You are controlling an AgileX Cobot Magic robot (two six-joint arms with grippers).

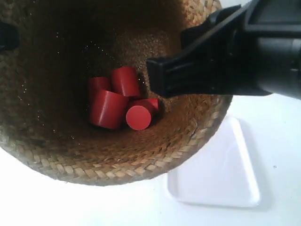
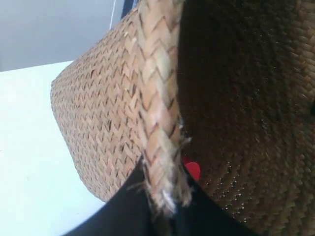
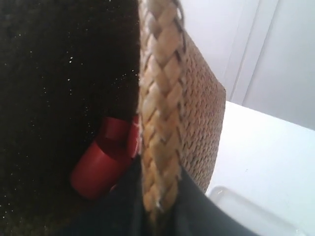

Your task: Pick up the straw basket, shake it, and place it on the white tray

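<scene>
The straw basket (image 1: 56, 141) hangs close under the exterior camera and fills most of that view, its dark inside holding several red cylinders (image 1: 109, 109). The arm at the exterior view's right reaches over the basket's rim. In the left wrist view my left gripper (image 2: 165, 206) is shut on the braided rim of the straw basket (image 2: 157, 113), one black finger on each side. My right gripper (image 3: 157, 206) is likewise shut on the opposite rim of the straw basket (image 3: 160, 108), a red cylinder (image 3: 96, 169) showing inside. The white tray (image 1: 221, 174) lies below, partly under the basket's edge.
White table surface (image 1: 277, 136) lies around the tray. A corner of the tray (image 3: 236, 211) shows in the right wrist view. A pale wall (image 2: 54, 29) stands behind the table in the left wrist view.
</scene>
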